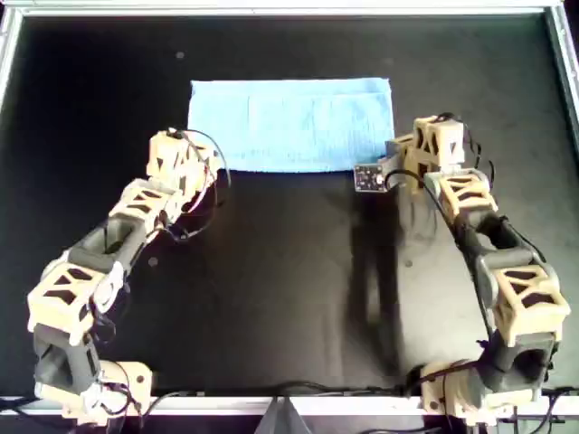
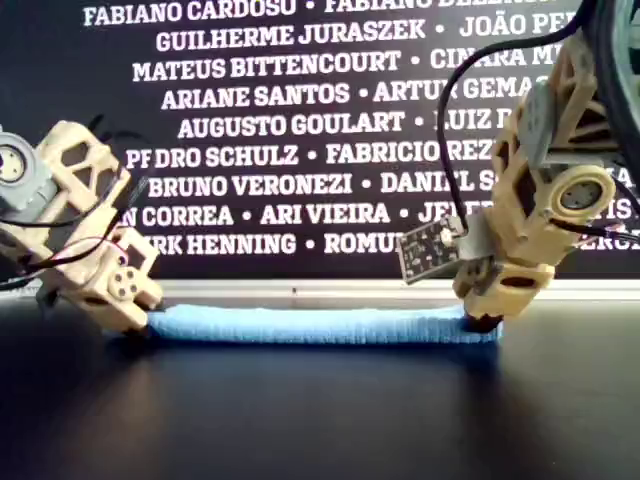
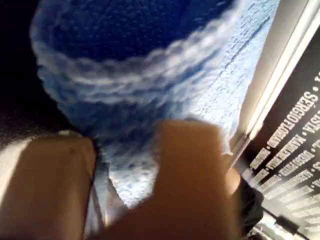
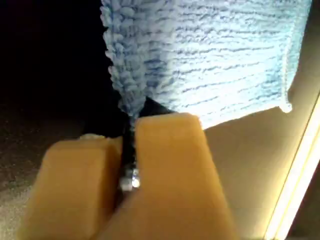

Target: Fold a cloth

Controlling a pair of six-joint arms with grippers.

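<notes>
At overhead 9 and 3 o'clock of the cloth's (image 1: 291, 124) near edge: L gripper (image 1: 204, 168) and R gripper (image 1: 395, 155), each pinched shut on a near corner. Cloth lies flat on black table (image 1: 289, 289) toward 12 o'clock, folded to a wide strip, far edge near the frame (image 1: 271, 9).

Both arms reach forward, left tool (image 3: 125, 185) and right tool (image 4: 127, 175) pinched closed.
</notes>
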